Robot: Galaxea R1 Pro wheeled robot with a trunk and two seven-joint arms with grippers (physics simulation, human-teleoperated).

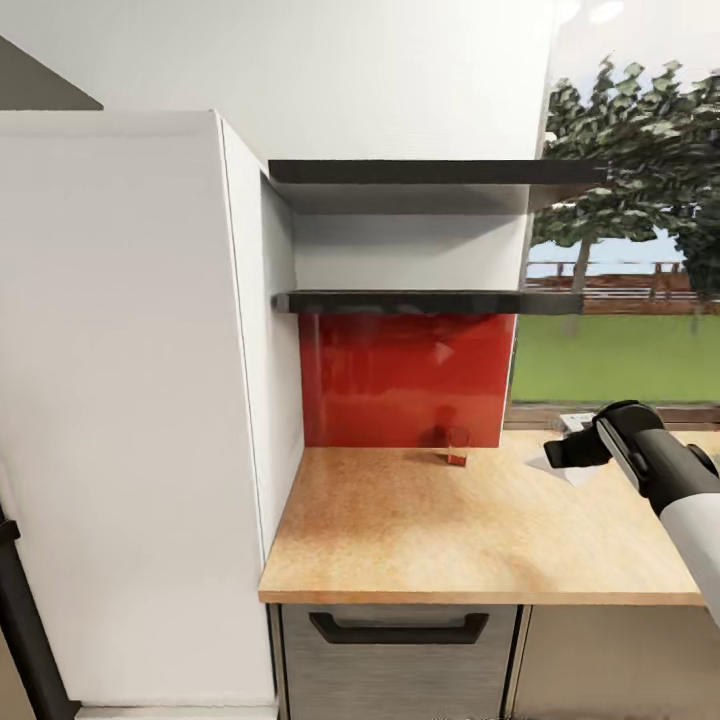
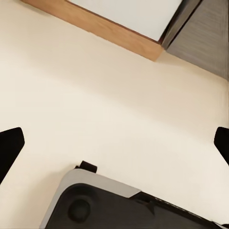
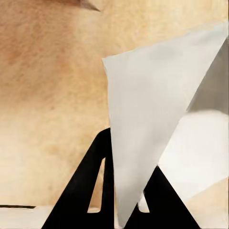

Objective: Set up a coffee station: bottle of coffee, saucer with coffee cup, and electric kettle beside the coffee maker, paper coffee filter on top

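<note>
A white paper coffee filter (image 3: pixel 152 109), folded into a cone, is pinched between the two black fingers (image 3: pixel 90 186) of my right gripper (image 3: pixel 125 191), which is shut on it. In the head view that gripper (image 1: pixel 556 455) hovers over the right part of the wooden countertop (image 1: pixel 420 530), the filter (image 1: pixel 562 470) showing white beneath it. A small clear jar with brown-red contents (image 1: pixel 457 446) stands on the counter against the red backsplash (image 1: pixel 405 380). My left gripper (image 2: pixel 114 148) hangs open over the pale floor, its fingertips (image 2: pixel 9 145) far apart.
Two dark shelves (image 1: pixel 400 300) hang above the backsplash, both bare. A tall white cabinet (image 1: pixel 120 400) closes off the left. A drawer with a black handle (image 1: pixel 398 630) sits under the counter. A window (image 1: pixel 620 300) is at the right. The robot base (image 2: pixel 119 205) lies below my left gripper.
</note>
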